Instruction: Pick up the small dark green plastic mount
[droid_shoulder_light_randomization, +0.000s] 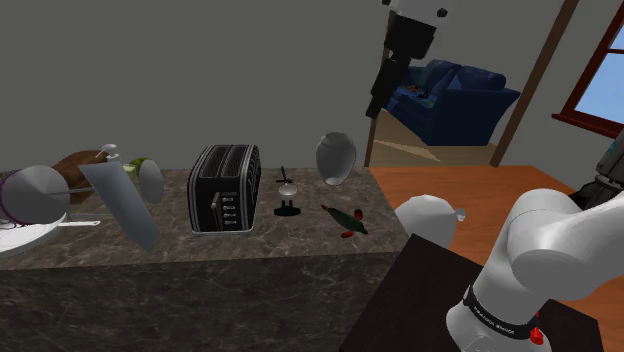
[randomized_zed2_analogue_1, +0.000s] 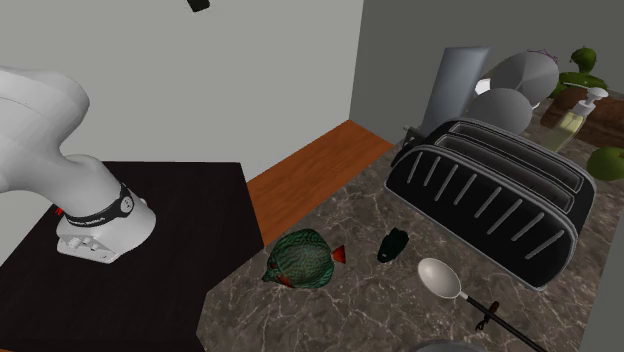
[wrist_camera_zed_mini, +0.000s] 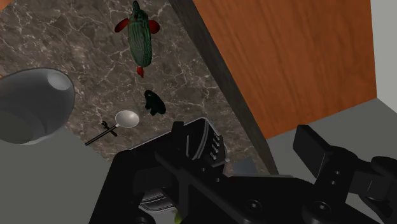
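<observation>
Shoulder view: pincer (droid_shoulder_light_randomization: 378, 95) open, high above counter (droid_shoulder_light_randomization: 250, 250) edge; dark mount (droid_shoulder_light_randomization: 288, 210) between toaster (droid_shoulder_light_randomization: 225, 190), fish (droid_shoulder_light_randomization: 345, 220).

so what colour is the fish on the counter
The fish is green with dark mottling and red fins, clearest in the second exterior view.

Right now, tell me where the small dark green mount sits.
In the shoulder view the mount lies on the marbled counter, between the black toaster on its left and the green fish on its right, beside the spoon.
</observation>
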